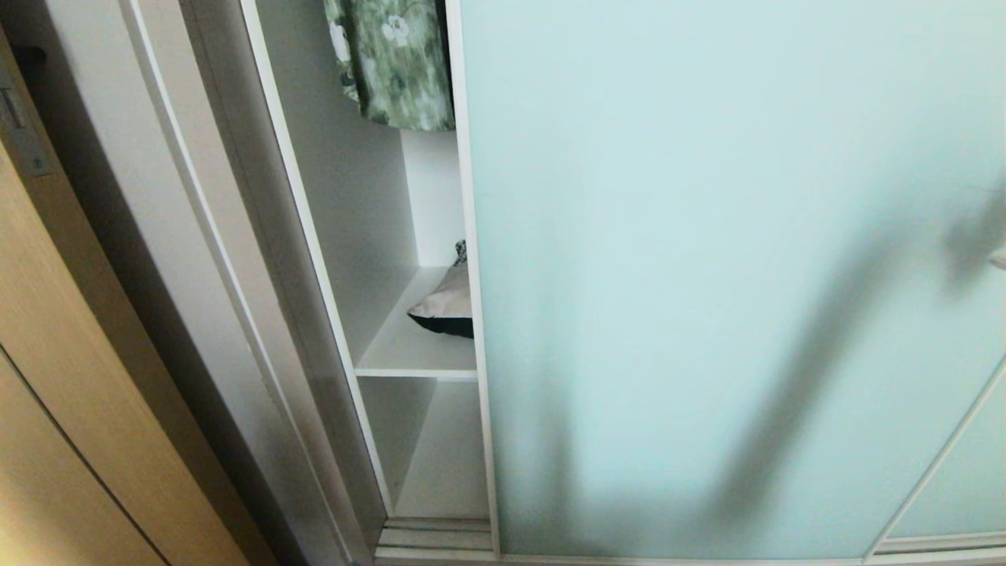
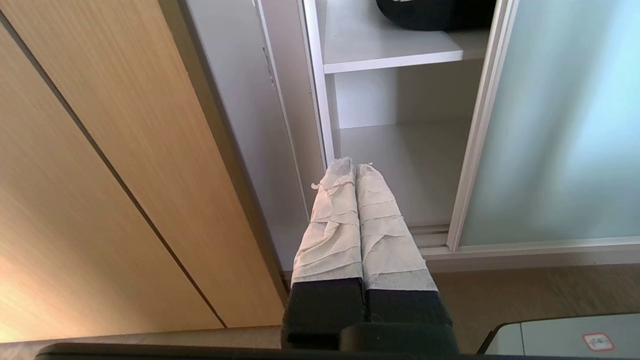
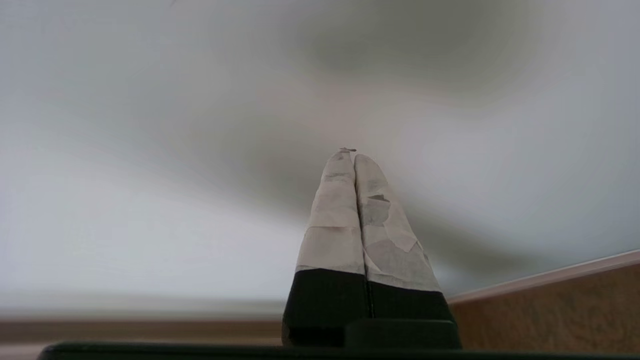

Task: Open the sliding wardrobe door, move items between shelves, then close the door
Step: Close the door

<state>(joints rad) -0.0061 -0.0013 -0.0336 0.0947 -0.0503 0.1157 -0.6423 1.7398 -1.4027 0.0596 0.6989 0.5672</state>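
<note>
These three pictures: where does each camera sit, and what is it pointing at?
Head view: on the robot's head, looking down at the frosted sliding wardrobe door, part open; none of the robot's body clearly shows.
Left wrist view: behind the shut left gripper, facing the open gap, the shelves and a tan wooden door.
Right wrist view: behind the shut right gripper, close to pale frosted glass.
Shared: head and left wrist views both show the shelf carrying folded cloth.
</note>
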